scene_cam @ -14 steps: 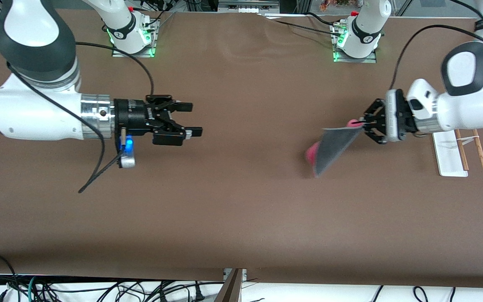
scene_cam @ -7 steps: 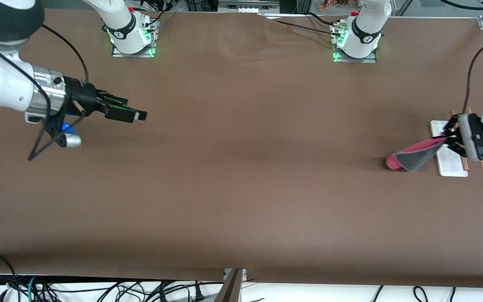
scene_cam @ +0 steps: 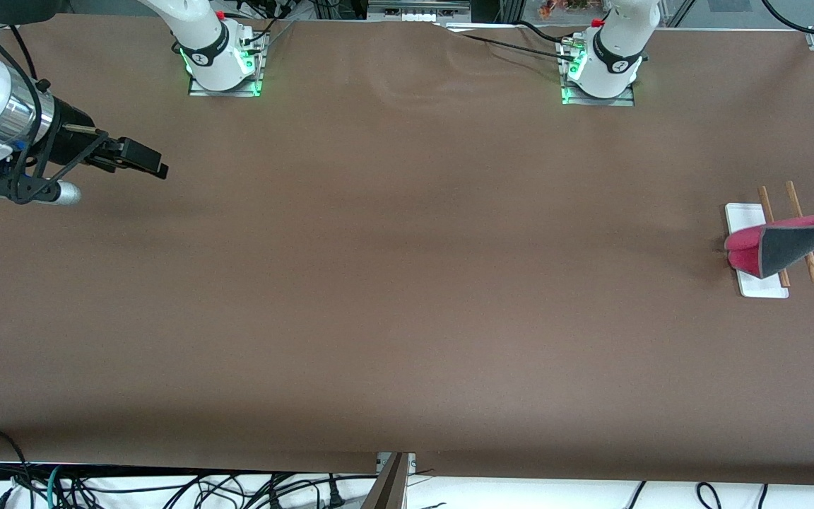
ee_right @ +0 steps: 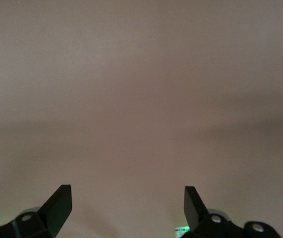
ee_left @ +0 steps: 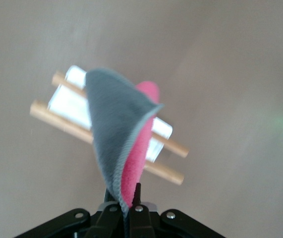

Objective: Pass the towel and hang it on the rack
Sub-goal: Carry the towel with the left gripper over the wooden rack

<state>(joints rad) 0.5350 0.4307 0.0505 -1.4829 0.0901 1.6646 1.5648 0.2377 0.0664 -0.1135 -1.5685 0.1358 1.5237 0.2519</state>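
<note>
Over the rack [scene_cam: 767,244] at the tabletop's [scene_cam: 407,283] left-arm end: towel [scene_cam: 778,244] pinched by one corner in the left end effector [ee_left: 127,218], drooping limp, light, easily draped. Right end effector [scene_cam: 142,157] wide, empty, waiting.

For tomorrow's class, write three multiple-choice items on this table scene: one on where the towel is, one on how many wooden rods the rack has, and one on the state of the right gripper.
1. Where is the towel?
A. flat on the table's middle
B. over the rack, held by the left gripper
C. in the right gripper

2. How many wooden rods has the rack?
A. two
B. four
C. one

3. The right gripper is:
A. shut on the towel
B. shut on nothing
C. open, empty

Key: 1 B, the left wrist view shows the towel pinched, rack below. 2 A, two rods show. 3 C, its fingers stand apart over bare table.
</note>
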